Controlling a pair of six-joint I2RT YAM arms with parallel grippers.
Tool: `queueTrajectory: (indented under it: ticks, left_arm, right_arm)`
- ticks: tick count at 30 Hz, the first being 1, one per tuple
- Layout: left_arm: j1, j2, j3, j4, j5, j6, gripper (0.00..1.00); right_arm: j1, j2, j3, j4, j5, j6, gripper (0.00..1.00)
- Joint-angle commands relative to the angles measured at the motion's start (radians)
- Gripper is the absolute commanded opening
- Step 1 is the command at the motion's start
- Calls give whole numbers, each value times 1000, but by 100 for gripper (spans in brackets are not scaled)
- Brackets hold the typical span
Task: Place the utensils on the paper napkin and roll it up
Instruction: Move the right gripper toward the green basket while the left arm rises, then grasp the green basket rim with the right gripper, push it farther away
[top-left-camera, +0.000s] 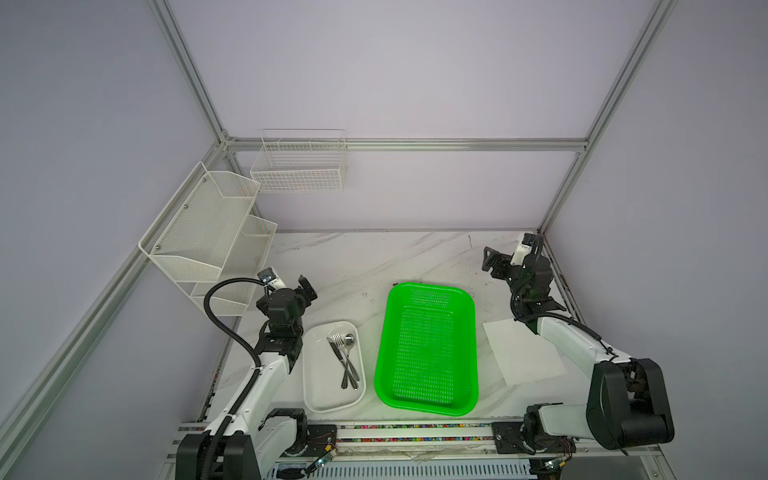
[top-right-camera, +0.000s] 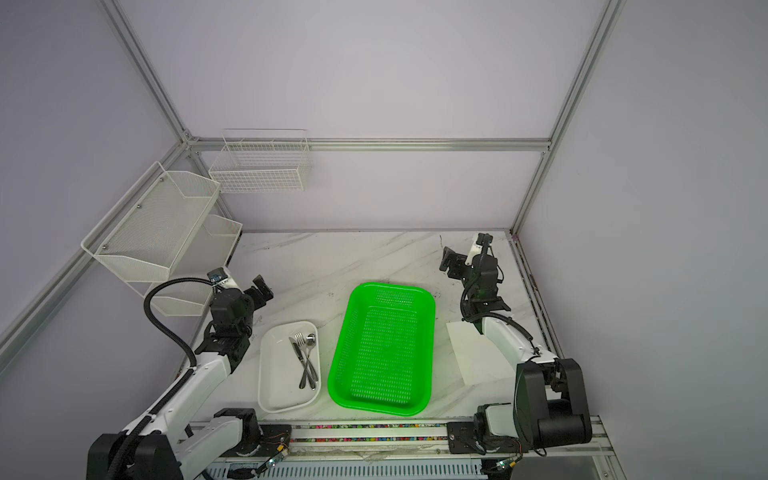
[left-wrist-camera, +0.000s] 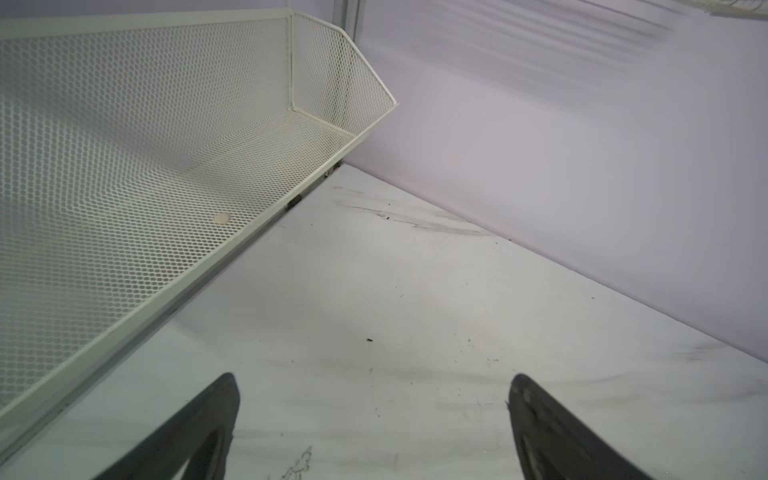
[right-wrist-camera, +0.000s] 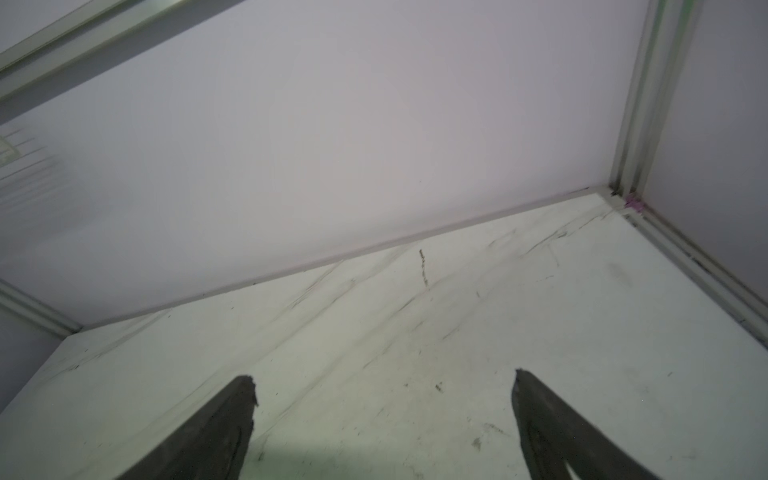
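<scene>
The utensils (top-left-camera: 345, 358) (top-right-camera: 306, 358), a silver fork, spoon and knife, lie crossed in a white tray (top-left-camera: 320, 390) (top-right-camera: 274, 390) at the front left. The paper napkin (top-left-camera: 521, 353) (top-right-camera: 478, 357) lies flat on the table at the right, partly under my right arm. My left gripper (top-left-camera: 306, 287) (top-right-camera: 262, 286) (left-wrist-camera: 374, 386) hangs open above bare table behind the tray, nothing between its fingers. My right gripper (top-left-camera: 492, 259) (top-right-camera: 451, 259) (right-wrist-camera: 384, 386) is open too, raised near the back right corner, well behind the napkin.
A green perforated basket (top-left-camera: 428, 299) (top-right-camera: 390, 299) stands between tray and napkin. A white mesh shelf rack (top-left-camera: 208, 241) (left-wrist-camera: 145, 145) hangs on the left wall close to my left gripper. A wire basket (top-left-camera: 299, 166) is mounted on the back wall.
</scene>
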Motion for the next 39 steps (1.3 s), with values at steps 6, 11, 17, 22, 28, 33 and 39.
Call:
queueTrajectory:
  ticks: [6,11,17,22,28,33,39]
  left_arm:
    - [0,-169,30,-202,548,-174,100]
    - [-1,-215,41,-286,594,-225,100]
    - [-5,-269,66,-397,599,-215,100]
    - [-6,-298,72,-450,601,-213,100]
    - [-7,-310,75,-519,610,-228,100]
    - [-8,-337,82,-574,592,-237,100]
    - [-10,-360,88,-616,586,-250,100]
  right_arm:
    - [40,-60,0,-458,-307,19,97]
    - [87,4,11,-513,-278,-2,97]
    - [208,147,68,-545,-177,-21,97]
    - [231,257,118,-488,-57,51,97]
    - [232,405,229,-412,91,168,97]
    - [230,553,379,-403,151,276,96]
    - [231,714,548,-353,192,424,90]
